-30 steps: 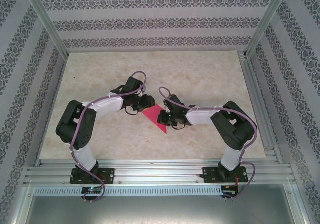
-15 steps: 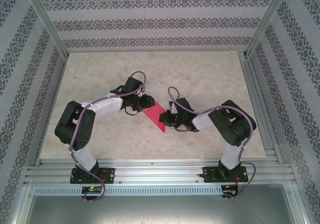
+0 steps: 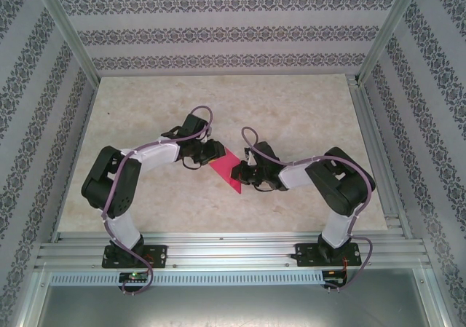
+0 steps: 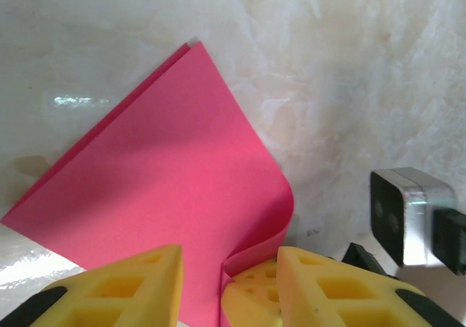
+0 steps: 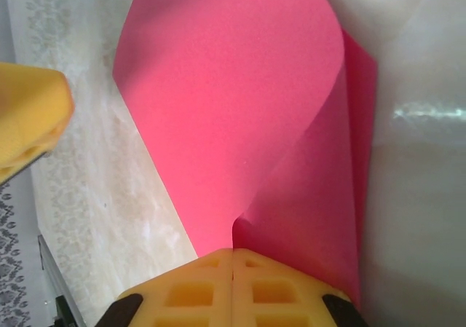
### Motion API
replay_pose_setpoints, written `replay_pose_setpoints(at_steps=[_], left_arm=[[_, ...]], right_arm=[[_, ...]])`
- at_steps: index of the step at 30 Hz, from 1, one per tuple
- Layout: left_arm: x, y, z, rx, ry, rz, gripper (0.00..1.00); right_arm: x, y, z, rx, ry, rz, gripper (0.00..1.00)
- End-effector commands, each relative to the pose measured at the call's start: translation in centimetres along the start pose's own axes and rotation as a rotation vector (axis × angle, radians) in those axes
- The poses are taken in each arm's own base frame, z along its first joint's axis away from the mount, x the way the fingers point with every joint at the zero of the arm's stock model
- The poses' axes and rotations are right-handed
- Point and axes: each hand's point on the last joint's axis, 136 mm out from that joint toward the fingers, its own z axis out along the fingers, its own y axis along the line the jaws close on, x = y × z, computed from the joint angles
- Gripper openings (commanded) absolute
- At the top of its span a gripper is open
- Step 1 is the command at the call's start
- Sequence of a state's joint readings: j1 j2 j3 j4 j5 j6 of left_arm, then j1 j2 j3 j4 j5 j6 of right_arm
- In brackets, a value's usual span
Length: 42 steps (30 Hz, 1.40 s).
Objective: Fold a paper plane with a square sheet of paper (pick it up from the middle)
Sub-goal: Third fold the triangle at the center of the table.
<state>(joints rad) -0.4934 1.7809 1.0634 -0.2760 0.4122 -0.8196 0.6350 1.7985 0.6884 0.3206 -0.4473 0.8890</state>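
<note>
Right pincer (image 5: 233,258) pressed together on the square sheet of paper (image 5: 233,87) just ahead, wrist freshly turned, curling it over. Left pincer (image 4: 229,258) part spread clear of the curl. Fold probably begun, not yet creased.

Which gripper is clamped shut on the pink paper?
The right gripper: its fingers meet, pinching the square sheet of paper. The left gripper has its fingers apart, clear of the sheet's curled edge.
</note>
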Motion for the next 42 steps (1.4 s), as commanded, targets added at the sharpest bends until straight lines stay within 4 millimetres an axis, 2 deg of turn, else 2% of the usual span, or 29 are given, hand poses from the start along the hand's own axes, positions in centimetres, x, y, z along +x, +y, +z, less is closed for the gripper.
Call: replay_pose_setpoints(at_steps=[1,2,4,7,8,11,15,16,17,18,21,25,31,34,38,42], left_arm=[[-0.5,-0.3,1.3,0.006,-0.006,-0.016,0.40],[-0.6,-0.2,1.6,0.003,-0.004,-0.014,0.40],[-0.6,0.4,2.2,-0.014,0.000,-0.020,0.40],[-0.5,1.1,3.1,-0.029,0.011,-0.033,0.39],[-0.4,1.2,3.3,-0.026,0.014,-0.038,0.39],[-0.3,1.5,3.5,-0.031,0.020,-0.041,0.39],[-0.1,1.9,3.5,-0.053,0.022,-0.039,0.39],[-0.1,2.0,3.5,-0.056,0.023,-0.039,0.39],[-0.1,2.0,3.5,-0.055,0.023,-0.039,0.39],[-0.1,1.9,3.4,-0.053,0.023,-0.037,0.39],[-0.1,1.0,3.0,-0.022,0.022,-0.028,0.39],[-0.2,-1.2,1.9,0.067,0.020,0.001,0.37],[0.4,-4.3,1.0,0.242,0.057,-0.009,0.26],[1.0,-3.8,1.0,0.219,0.079,-0.027,0.26],[2.4,-2.7,1.5,0.211,0.133,-0.075,0.25],[2.9,-3.1,1.5,0.270,0.149,-0.093,0.26]], right_arm=[[2.5,-3.7,-0.2,0.177,0.082,0.008,0.17],[2.4,-3.5,-0.2,0.178,0.080,0.002,0.15],[2.3,-2.9,-0.1,0.178,0.082,-0.010,0.22],[2.1,-2.5,0.1,0.187,0.082,-0.018,0.23],[2.0,-2.4,0.2,0.185,0.079,-0.013,0.26],[1.6,-1.7,0.2,0.143,0.058,0.003,0.27],[1.9,-2.3,0.3,0.129,0.067,0.048,0.29],[2.0,-2.3,0.3,0.125,0.067,0.051,0.32],[2.1,-2.4,0.3,0.120,0.064,0.058,0.39],[2.1,-2.3,0.3,0.112,0.062,0.062,0.43],[2.1,-2.7,0.1,0.120,0.061,0.071,0.45],[1.9,-2.4,0.1,0.100,0.055,0.072,0.48],[1.8,-2.1,0.4,0.068,0.054,0.073,0.54],[1.8,-2.0,0.4,0.061,0.052,0.073,0.60],[1.8,-2.0,0.5,0.061,0.054,0.069,0.60],[1.9,-2.0,0.4,0.059,0.046,0.070,0.62]])
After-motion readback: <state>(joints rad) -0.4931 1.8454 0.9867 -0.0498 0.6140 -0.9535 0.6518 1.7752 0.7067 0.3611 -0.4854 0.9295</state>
